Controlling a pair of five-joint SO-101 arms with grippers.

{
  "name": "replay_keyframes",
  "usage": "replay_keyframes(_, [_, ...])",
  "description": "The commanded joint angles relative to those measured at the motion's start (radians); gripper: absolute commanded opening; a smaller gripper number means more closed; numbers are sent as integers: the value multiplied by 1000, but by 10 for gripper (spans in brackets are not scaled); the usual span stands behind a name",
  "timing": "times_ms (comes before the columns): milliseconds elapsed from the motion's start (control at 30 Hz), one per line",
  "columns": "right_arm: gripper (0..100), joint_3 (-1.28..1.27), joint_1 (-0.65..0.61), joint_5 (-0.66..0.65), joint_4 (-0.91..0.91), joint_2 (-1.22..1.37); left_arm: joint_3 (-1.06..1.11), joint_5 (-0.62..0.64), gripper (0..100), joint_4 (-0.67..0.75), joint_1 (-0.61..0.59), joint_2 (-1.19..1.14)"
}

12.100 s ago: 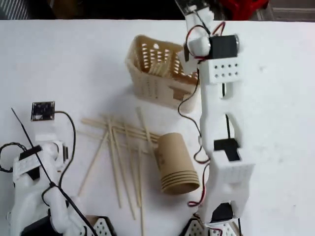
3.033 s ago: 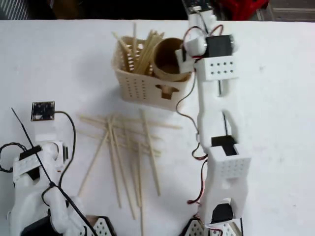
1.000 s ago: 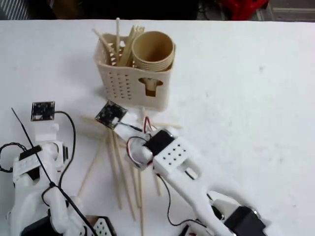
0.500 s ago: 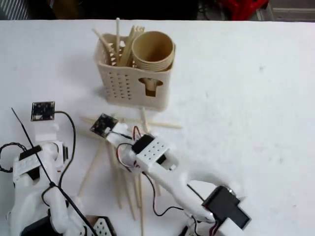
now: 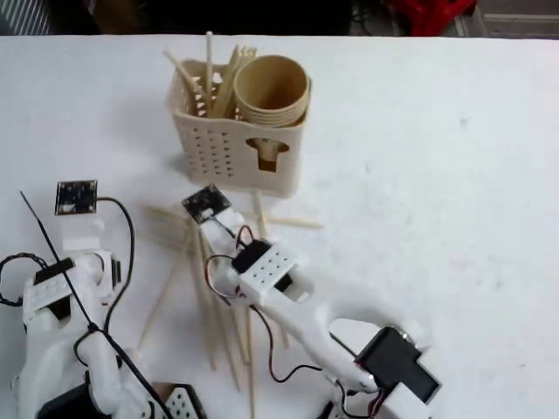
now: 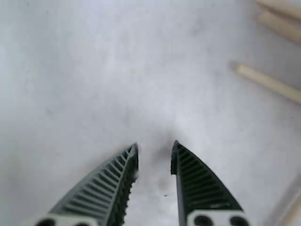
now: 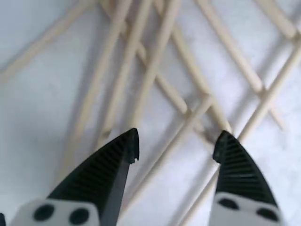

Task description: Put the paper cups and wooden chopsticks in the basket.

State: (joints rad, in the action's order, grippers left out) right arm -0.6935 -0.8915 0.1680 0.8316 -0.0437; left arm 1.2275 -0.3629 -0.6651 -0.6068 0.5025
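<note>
White table [image 5: 454, 175]: loose pale wooden chopsticks [image 7: 153, 70] lie crossed beneath the right gripper [image 7: 176, 141], jaws wide apart, empty; cream perforated plastic basket [image 5: 231, 153] holds stacked tan paper cups [image 5: 271, 87]. Risk: closing on crossed sticks may scatter them.

table [image 5: 472, 131]: white | beyond far edge: dark | red object [image 5: 432, 13]

Bright, even light — soft, faint shadows beneath the chopsticks [image 7: 155, 61] on the table [image 5: 454, 175].
</note>
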Motion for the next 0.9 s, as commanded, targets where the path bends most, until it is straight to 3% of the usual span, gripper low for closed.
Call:
replay_keyframes(0, [103, 11, -2, 12, -8, -4, -6, 9, 128, 18, -7, 7])
replay_keyframes(67, [5, 11, -2, 8, -13, -4, -6, 9, 128, 18, -7, 7])
replay_keyframes(333, [15, 91, 133, -38, 45, -62, -6, 9, 128, 18, -7, 7])
replay_keyframes(467, [15, 253, 188, -68, 180, -228, -6, 9, 128, 18, -7, 7])
replay_keyframes(600, [15, 377, 194, -135, 203, -404, -6, 11, 128, 18, -7, 7])
replay_keyframes(733, [15, 503, 194, -146, 153, -521, -6, 11, 128, 18, -7, 7])
replay_keyframes(867, [15, 640, 196, -146, -84, -515, -6, 11, 128, 18, -7, 7])
